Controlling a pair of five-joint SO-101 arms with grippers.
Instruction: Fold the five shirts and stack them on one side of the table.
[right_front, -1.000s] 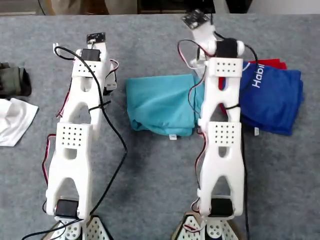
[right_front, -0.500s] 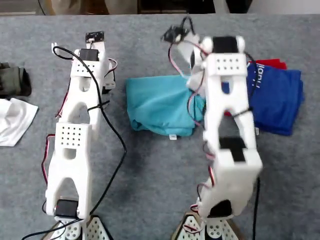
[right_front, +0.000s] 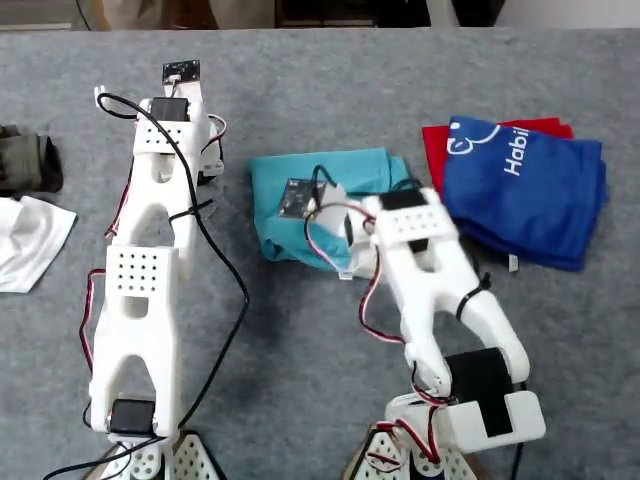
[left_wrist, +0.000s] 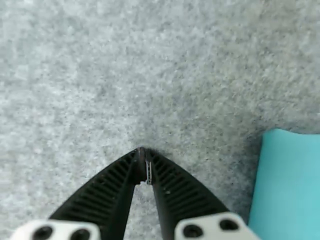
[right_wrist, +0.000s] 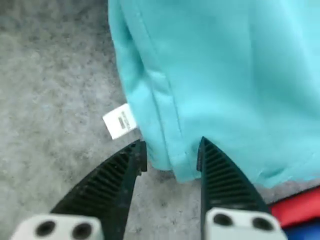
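Observation:
A teal shirt (right_front: 320, 205) lies loosely folded mid-table. My right gripper (right_wrist: 171, 145) hovers open over its near hem, one finger on each side of the edge of the teal shirt (right_wrist: 210, 65), beside a white label (right_wrist: 120, 121). The right arm (right_front: 405, 225) bends low across that hem. To the right a folded blue shirt (right_front: 525, 195) rests on a red shirt (right_front: 545, 128). My left gripper (left_wrist: 145, 152) is shut and empty over bare table, the teal shirt's edge (left_wrist: 287, 185) just beside it. In the high view the left gripper (right_front: 212, 160) sits left of the teal shirt.
At the table's left edge lie a crumpled white shirt (right_front: 25, 240) and an olive-green shirt (right_front: 28, 163). The grey cloth-covered table (right_front: 300, 340) shows between the two arm bases. Black cables (right_front: 225, 270) hang off the left arm.
The right arm has swung back from the far side between the teal and blue shirts down to the teal shirt's near hem, uncovering the blue shirt. The left arm barely shifted.

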